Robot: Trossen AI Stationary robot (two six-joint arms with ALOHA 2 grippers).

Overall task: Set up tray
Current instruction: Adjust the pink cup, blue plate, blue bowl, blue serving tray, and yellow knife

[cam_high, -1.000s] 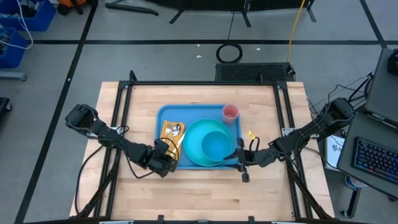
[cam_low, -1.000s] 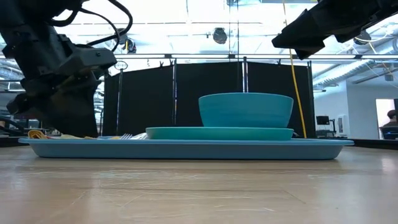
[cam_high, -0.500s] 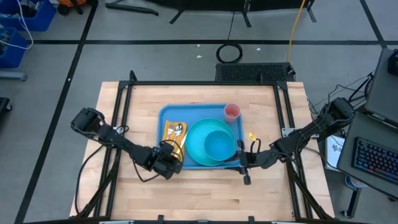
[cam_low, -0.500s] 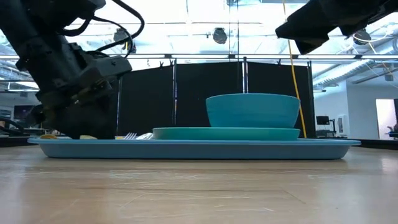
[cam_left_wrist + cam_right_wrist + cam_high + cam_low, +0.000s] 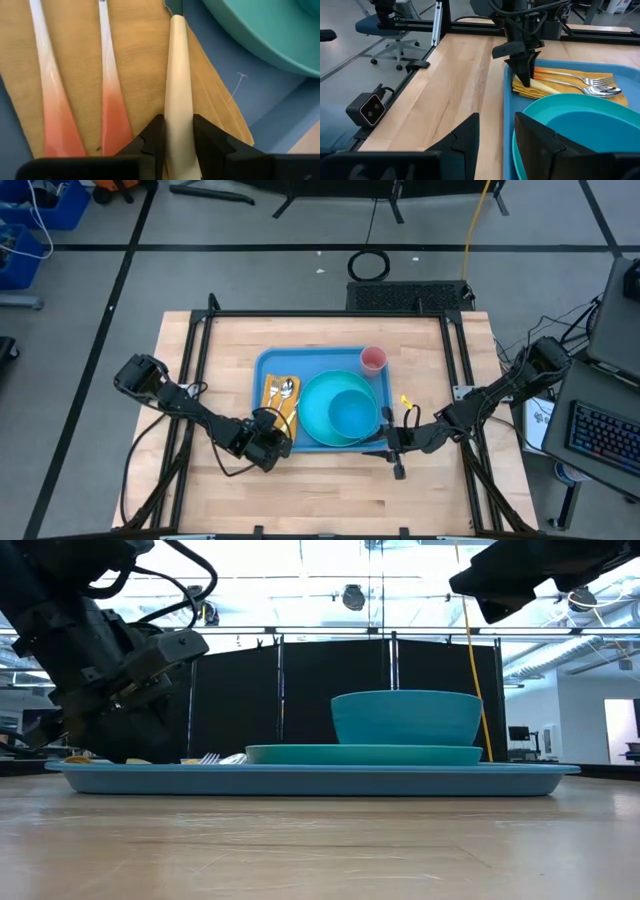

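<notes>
Left gripper [image 5: 526, 75] pinches a cream handle [image 5: 543, 87] on the yellow napkin [image 5: 560, 86] in the blue tray [image 5: 506, 115], beside fork [image 5: 572, 78] and spoon [image 5: 590, 90].

Left arm reaches in from 9 o'clock edge of table, elbow bent, wrist angled toward 3 o'clock. Left gripper [image 5: 272, 442] low near table's 6 o'clock side, left of centre; fingers [image 5: 152, 140] pinch cream utensil handle [image 5: 178, 90] between them, narrow gap. Right arm comes in from 3 o'clock edge, stretched toward centre, wrist pointing toward 9 o'clock. Right gripper [image 5: 392, 442] hovers raised off surface, fingers [image 5: 535, 131] parted, nothing between them. Grippers well apart, facing each other.
</notes>
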